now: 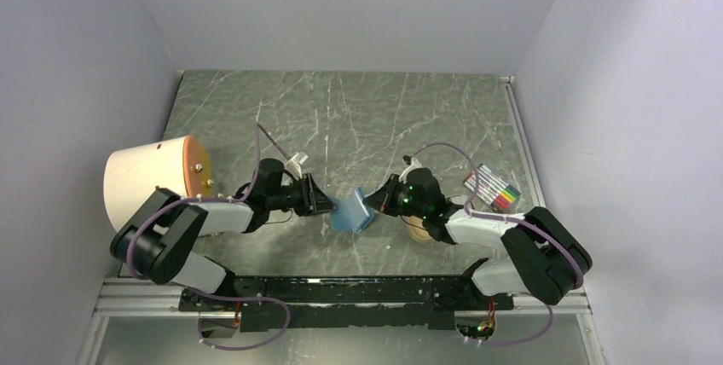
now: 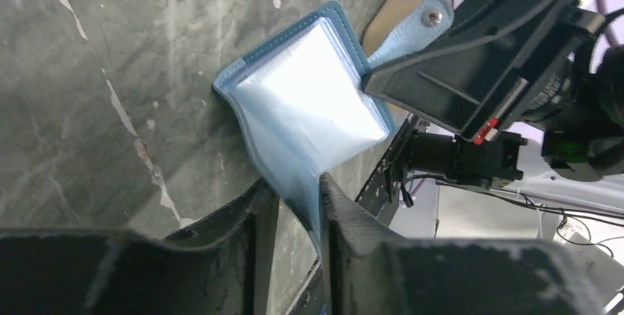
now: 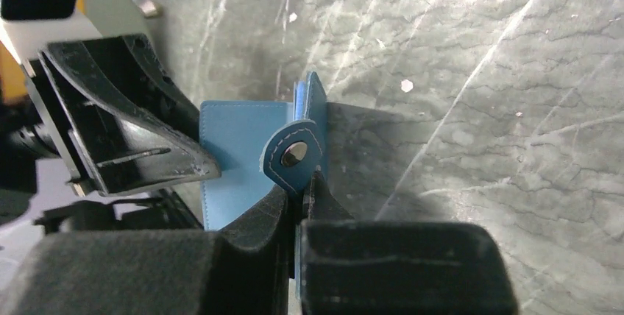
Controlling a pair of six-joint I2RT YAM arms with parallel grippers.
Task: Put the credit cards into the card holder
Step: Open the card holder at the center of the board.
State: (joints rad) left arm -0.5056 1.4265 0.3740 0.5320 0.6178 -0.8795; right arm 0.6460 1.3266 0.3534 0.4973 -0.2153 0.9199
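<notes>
The teal-blue card holder hangs open between my two grippers at the table's middle front. In the left wrist view its clear inner sleeve faces me. One flap runs down between the fingers of my left gripper, which stand slightly apart: the flap lies against the right finger, with a gap to the left one. My right gripper is shut on the holder's edge, just under the snap tab. From above, the left gripper and right gripper flank the holder. The credit cards are hidden.
A tan tray lies partly under the right arm. A pack of coloured markers sits at the right. A large white cylinder lies on its side beside the left arm. Grey walls enclose the marble table.
</notes>
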